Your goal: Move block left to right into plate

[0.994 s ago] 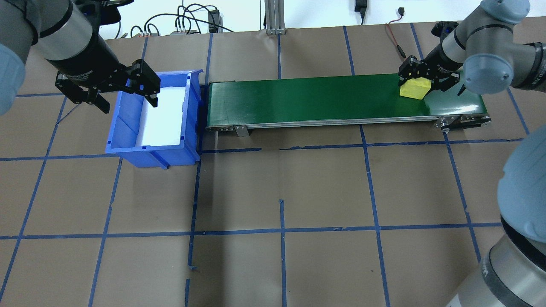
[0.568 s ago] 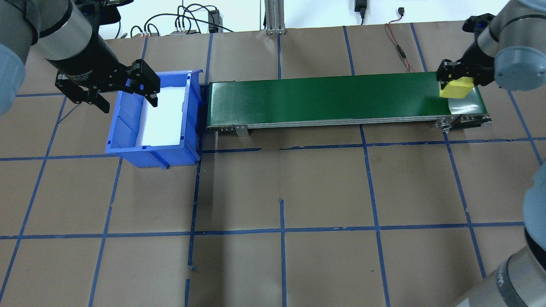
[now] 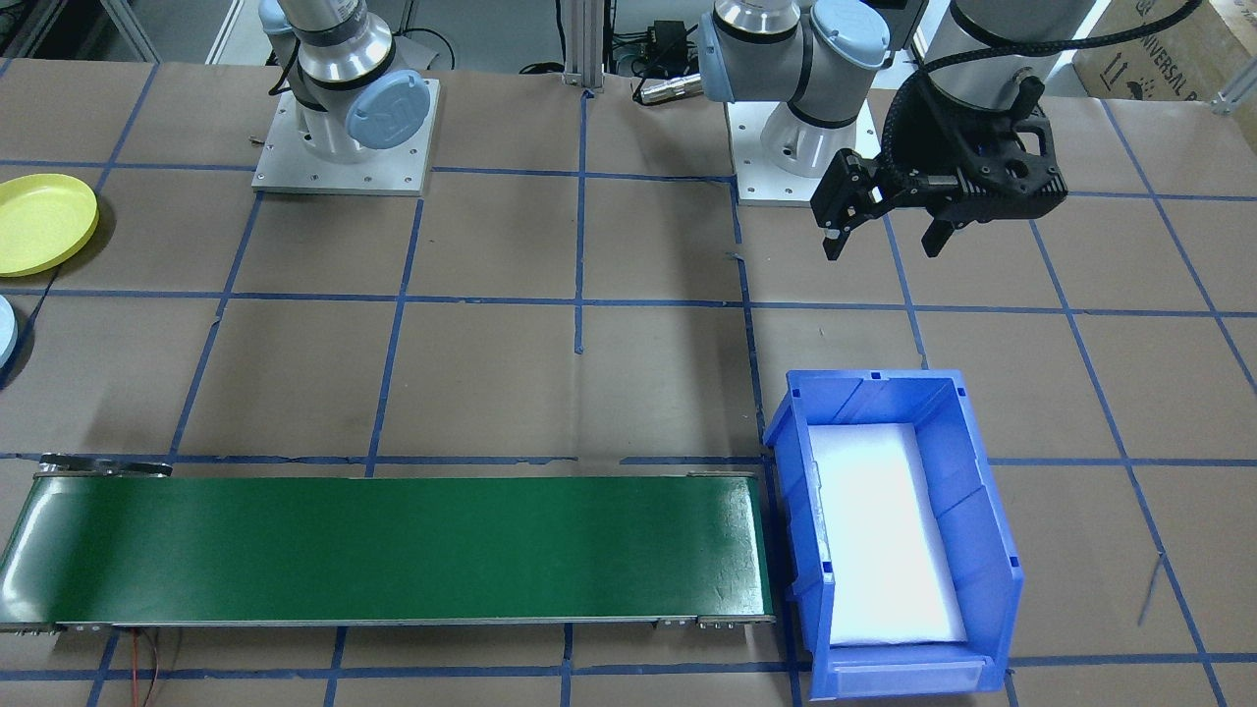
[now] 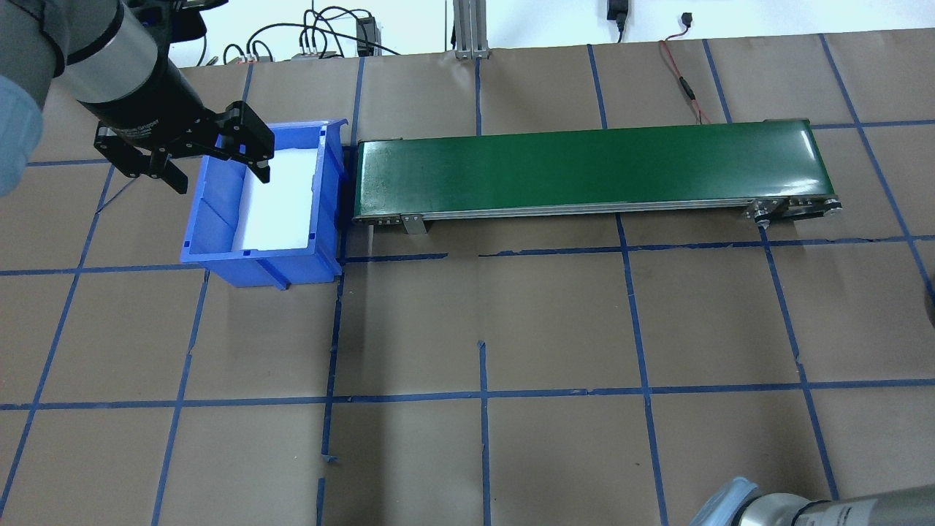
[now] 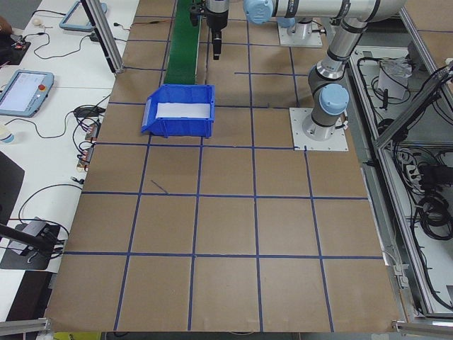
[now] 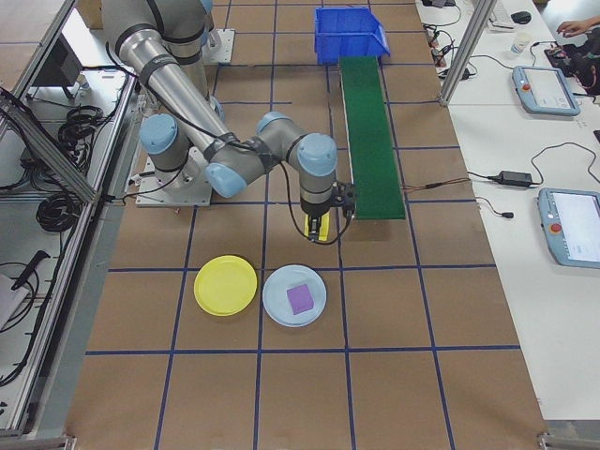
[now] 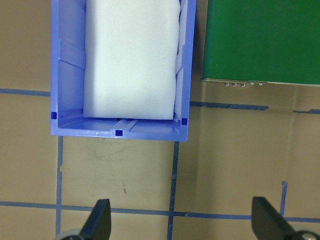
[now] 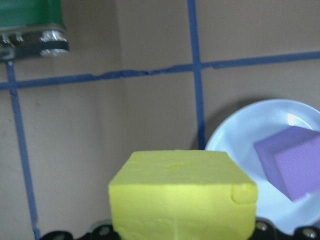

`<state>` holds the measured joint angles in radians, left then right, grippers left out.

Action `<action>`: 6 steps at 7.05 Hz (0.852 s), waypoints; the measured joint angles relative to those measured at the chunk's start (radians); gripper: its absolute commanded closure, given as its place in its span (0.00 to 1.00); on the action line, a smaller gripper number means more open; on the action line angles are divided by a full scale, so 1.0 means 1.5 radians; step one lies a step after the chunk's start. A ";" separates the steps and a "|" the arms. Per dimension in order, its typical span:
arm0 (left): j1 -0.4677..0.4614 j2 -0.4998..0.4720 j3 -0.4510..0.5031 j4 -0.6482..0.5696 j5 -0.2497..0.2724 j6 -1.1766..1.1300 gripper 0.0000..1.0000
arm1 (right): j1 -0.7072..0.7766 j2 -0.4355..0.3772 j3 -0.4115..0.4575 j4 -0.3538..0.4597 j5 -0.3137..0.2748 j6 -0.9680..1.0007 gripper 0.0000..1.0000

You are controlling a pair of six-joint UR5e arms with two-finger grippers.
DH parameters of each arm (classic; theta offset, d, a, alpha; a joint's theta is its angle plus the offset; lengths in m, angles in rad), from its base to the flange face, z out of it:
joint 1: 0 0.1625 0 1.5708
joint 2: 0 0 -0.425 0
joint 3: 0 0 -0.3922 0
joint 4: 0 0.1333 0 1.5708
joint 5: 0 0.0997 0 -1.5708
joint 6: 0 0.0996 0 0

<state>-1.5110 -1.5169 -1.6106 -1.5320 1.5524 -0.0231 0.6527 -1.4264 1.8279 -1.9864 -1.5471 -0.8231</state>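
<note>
Right tool [image 6: 319, 228] pinches yellow block [image 8: 182, 195] above the surface, just off the green conveyor [image 6: 368, 131] end, near the light blue plate [image 6: 294, 295] with purple block [image 6: 300, 299]. Yellow plate [image 6: 225, 285] lies beside it. Left tool [image 3: 881, 224] spread, near blue bin [image 3: 982, 530].

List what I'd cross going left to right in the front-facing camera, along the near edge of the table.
Green conveyor belt → blue bin with white foam pad inside.

A cardboard box [image 3: 1149, 49] seemingly reads "UNIVERSAL"; nothing else is legible.
</note>
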 measured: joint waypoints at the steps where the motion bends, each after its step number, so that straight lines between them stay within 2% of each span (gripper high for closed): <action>1: 0.000 0.000 0.000 0.000 -0.001 -0.001 0.00 | -0.072 -0.008 0.026 -0.007 -0.002 -0.050 0.75; 3: 0.001 0.000 0.000 0.000 -0.002 0.000 0.00 | -0.189 -0.011 0.107 -0.067 -0.005 -0.133 0.75; 4: 0.001 0.000 0.000 0.000 -0.003 0.000 0.00 | -0.231 -0.011 0.147 -0.096 -0.006 -0.162 0.71; 5: 0.001 -0.001 0.000 0.000 -0.004 0.000 0.00 | -0.255 -0.011 0.170 -0.108 -0.010 -0.186 0.50; 6: 0.001 -0.001 0.000 0.000 -0.004 0.000 0.00 | -0.267 -0.011 0.179 -0.111 -0.023 -0.202 0.35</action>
<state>-1.5094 -1.5184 -1.6107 -1.5324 1.5465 -0.0226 0.2528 -1.4428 2.0965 -2.1523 -1.5821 -1.1257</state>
